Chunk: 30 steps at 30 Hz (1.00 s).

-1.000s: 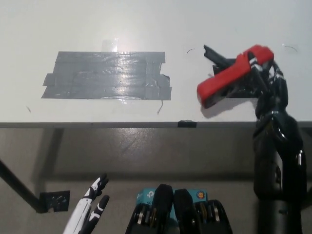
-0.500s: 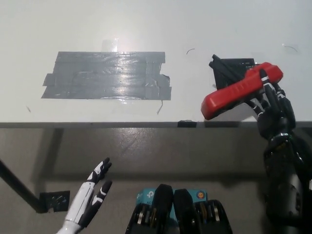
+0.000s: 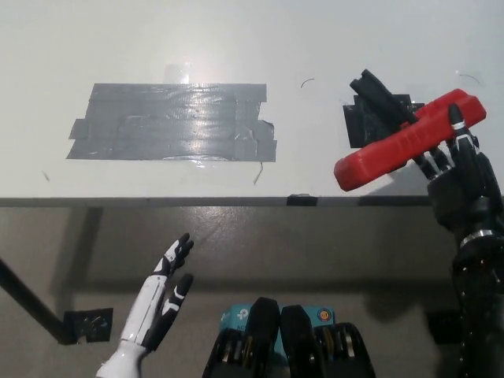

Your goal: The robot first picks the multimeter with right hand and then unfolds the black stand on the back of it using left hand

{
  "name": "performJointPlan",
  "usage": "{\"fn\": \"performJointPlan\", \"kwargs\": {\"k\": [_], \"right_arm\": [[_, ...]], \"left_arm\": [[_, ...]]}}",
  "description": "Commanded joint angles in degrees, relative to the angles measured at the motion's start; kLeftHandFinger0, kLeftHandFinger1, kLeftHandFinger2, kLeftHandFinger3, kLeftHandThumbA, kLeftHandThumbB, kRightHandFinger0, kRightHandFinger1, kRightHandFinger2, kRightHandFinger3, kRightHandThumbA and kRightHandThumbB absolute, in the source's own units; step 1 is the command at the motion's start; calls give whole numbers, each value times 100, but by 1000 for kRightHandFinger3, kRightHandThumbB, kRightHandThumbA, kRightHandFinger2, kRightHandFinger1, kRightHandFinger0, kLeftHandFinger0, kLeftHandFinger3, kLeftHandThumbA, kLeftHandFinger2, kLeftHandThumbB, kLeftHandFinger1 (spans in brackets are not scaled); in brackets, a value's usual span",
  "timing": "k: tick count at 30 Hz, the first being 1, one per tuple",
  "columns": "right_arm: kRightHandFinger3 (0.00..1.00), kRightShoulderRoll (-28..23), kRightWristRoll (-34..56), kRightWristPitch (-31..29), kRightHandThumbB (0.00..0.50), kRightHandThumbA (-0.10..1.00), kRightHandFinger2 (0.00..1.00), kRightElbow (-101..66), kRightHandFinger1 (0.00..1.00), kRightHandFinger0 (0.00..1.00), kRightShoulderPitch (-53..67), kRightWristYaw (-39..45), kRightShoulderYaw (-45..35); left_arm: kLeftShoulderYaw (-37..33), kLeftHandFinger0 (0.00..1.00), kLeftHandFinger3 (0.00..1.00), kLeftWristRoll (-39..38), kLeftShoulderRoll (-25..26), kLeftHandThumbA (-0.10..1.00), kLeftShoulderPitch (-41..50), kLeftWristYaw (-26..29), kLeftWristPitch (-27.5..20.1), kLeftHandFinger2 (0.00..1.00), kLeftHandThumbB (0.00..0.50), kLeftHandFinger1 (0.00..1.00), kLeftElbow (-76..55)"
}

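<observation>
We noted that the right hand (image 3: 463, 183) had moved further right and slightly toward the desk's near edge since the earlier frames, its fingers closed around the multimeter (image 3: 409, 142). The multimeter, red with a black stand (image 3: 381, 94) projecting at its upper left, was held tilted above the desk (image 3: 236, 39), lifted clear of the surface. A black patch (image 3: 364, 124) on the desk, previously covered in part by the multimeter, was now more exposed beneath it.

The left hand (image 3: 164, 298) had risen from the lower left, empty, with its fingers spread and extended toward the desk edge. It stayed below the desk and well apart from the multimeter.

A large patch of grey tape (image 3: 173, 122) lay flat on the desk, unchanged. A small black tab (image 3: 302, 199) sat on the near edge. Nothing lay between the left hand and the multimeter except the desk's edge.
</observation>
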Motion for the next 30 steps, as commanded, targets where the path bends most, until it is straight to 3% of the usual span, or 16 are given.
{"fn": "performJointPlan", "kwargs": {"k": [1, 3, 4, 7, 10, 12, 14, 16, 20, 26, 30], "right_arm": [[885, -383, 2645, -42, 72, -100, 779, -1942, 475, 0, -343, 1337, 977], [886, -443, 2552, -42, 80, -100, 760, -1990, 463, 0, -264, 1418, 1077], [871, -469, 2508, -42, 96, -100, 757, -2013, 449, 0, -207, 1461, 1139], [750, -520, 2597, -42, 128, -100, 764, -2027, 400, 0, -154, 1399, 1306], [720, -549, 2630, -42, 129, -100, 751, -2030, 393, 0, -142, 1366, 1520], [751, -608, 2653, -42, 117, -100, 779, -2019, 413, 0, -127, 1466, 1657], [699, -592, 2682, -42, 131, -100, 785, -2123, 404, 0, -46, 1366, 1762], [687, -610, 2732, -42, 120, -100, 788, -2172, 404, 0, -22, 1233, 1879], [748, -719, 2672, -42, 102, -100, 832, -2234, 420, 0, 58, 1031, 2166], [773, -725, 2455, -42, 116, -100, 822, -2262, 413, 0, 93, 879, 2355], [790, -736, 2366, -42, 118, -100, 833, -2245, 432, 0, 87, 899, 2370]], "left_arm": [[-7, 1000, 1000, 153, -311, 1000, -445, 659, -1386, 1000, 96, 1000, -1472], [-31, 1000, 1000, 271, -356, 1000, -470, 559, -1386, 1000, 97, 1000, -1738], [-45, 1000, 1000, 303, -450, 1000, -493, 508, -1342, 1000, 122, 1000, -1949], [-95, 1000, 1000, 439, -600, 1000, -609, 429, -1172, 1000, 109, 1000, -2363], [-174, 1000, 1000, 304, -691, 1000, -806, 259, -949, 1000, 111, 1000, -2723], [-209, 1000, 1000, 360, -749, 1000, -880, 168, -725, 1000, 152, 1000, -2962], [-303, 1000, 1000, 346, -814, 1000, -820, 58, -514, 1000, 180, 1000, -3222], [-367, 1000, 1000, 288, -808, 1000, -858, -38, -439, 1000, 165, 1000, -3351], [-459, 1000, 1000, 295, -846, 1000, -818, -68, -394, 1000, 150, 1000, -3502], [-491, 1000, 1000, 467, -916, 1000, -720, -56, -316, 1000, 168, 1000, -3733], [-437, 1000, 1000, 753, -1057, 1000, -746, 98, -566, 1000, 156, 1000, -3767]]}}
